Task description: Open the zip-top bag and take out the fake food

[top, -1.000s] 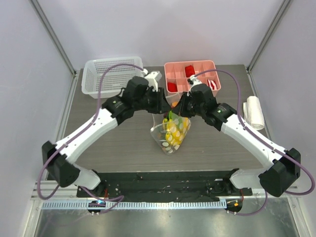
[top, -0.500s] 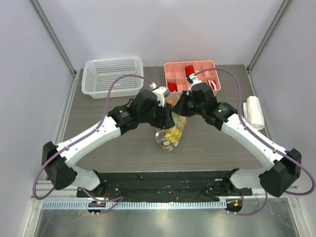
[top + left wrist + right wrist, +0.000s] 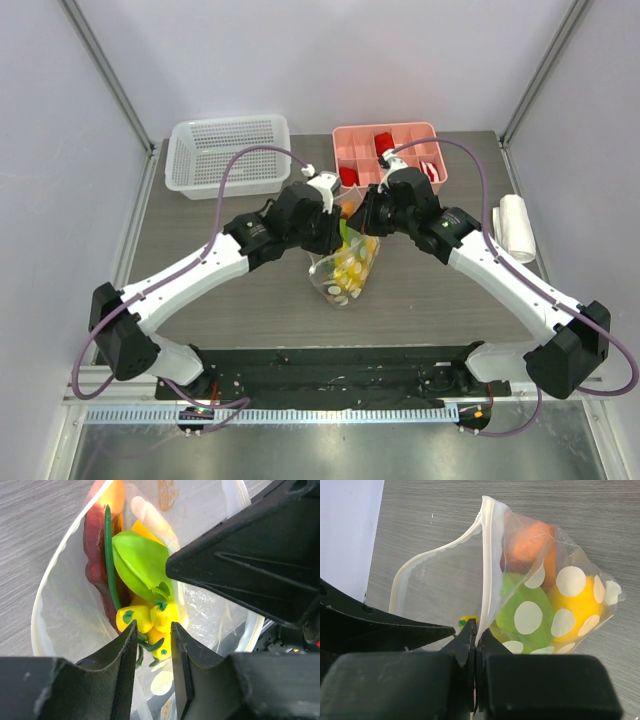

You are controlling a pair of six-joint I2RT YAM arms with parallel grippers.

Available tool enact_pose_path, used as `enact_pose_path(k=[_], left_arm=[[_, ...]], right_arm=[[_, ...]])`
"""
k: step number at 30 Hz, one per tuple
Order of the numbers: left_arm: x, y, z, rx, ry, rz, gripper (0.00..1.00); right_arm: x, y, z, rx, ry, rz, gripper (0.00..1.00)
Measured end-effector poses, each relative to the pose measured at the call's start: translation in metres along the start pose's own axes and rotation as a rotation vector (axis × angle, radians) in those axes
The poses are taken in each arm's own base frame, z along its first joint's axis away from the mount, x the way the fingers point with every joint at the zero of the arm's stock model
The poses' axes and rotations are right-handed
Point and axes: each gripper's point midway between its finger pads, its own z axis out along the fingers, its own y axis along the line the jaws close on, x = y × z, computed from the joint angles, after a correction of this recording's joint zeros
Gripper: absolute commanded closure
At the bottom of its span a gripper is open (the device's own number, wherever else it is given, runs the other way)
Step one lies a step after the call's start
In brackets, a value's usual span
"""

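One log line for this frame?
zip-top bag: mouth open, fake food inside | right gripper: shut on its rim | left gripper: open over peppers

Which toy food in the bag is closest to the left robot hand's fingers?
The yellow peppers, just ahead of the left gripper; the green piece and the sausage lie farther back.

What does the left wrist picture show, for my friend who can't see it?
The left hand, its two black fingers slightly apart, hangs at the open mouth of the clear zip-top bag, just above the yellow peppers. A green piece lies over them, and a maroon sausage runs along the bag's left side.
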Motion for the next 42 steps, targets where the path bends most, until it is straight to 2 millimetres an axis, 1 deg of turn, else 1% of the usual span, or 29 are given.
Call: enact_pose_path(k=[4,7,11,17,22,25,26,28,29,30,34,37,39,42], left_arm=[[-0.002,-0.001,0.008,-0.001,0.011,0.016,0.67],[0.006,-0.002,0.018,0.009,0.047,0.022,0.67],[0.012,-0.003,0.026,0.017,0.069,0.022,0.67],[0.013,-0.008,0.027,0.049,0.080,0.017,0.60],[0.016,-0.012,0.026,0.077,0.095,0.005,0.60],[0.019,-0.012,0.027,0.080,0.105,-0.005,0.68],[0.020,-0.012,0.027,0.081,0.106,-0.010,0.77],[0.021,-0.012,0.028,0.084,0.106,-0.021,0.89],[0.020,-0.013,0.028,0.089,0.104,-0.026,0.97],[0.020,-0.013,0.029,0.091,0.104,-0.028,1.00],[0.018,-0.013,0.029,0.086,0.104,-0.029,1.00],[0.009,-0.012,0.022,0.062,0.105,-0.008,1.00],[-0.001,-0.013,0.014,0.052,0.099,0.009,1.00],[-0.029,-0.021,-0.004,0.052,0.048,0.035,1.00]], right_arm=[[0.000,0.000,0.000,-0.001,0.000,0.000,0.99],[0.001,0.001,0.000,-0.004,0.003,0.000,0.99],[0.001,0.001,0.000,-0.007,0.005,0.000,0.99],[0.001,0.002,-0.001,-0.011,0.007,-0.001,0.99],[0.002,0.002,-0.001,-0.013,0.009,-0.002,0.99],[0.002,0.003,-0.001,-0.014,0.009,-0.002,0.99],[0.002,0.003,-0.001,-0.014,0.009,-0.002,0.99],[0.002,0.003,-0.001,-0.014,0.009,-0.002,0.99],[0.002,0.003,-0.001,-0.014,0.009,-0.002,0.99],[0.002,0.002,-0.001,-0.014,0.009,-0.002,0.99],[0.002,0.002,-0.001,-0.013,0.009,-0.005,0.99],[0.001,0.003,-0.001,-0.018,0.008,-0.014,0.99],[0.001,0.003,-0.001,-0.020,0.007,-0.027,0.99],[0.000,0.004,-0.001,-0.028,0.000,-0.062,0.99]])
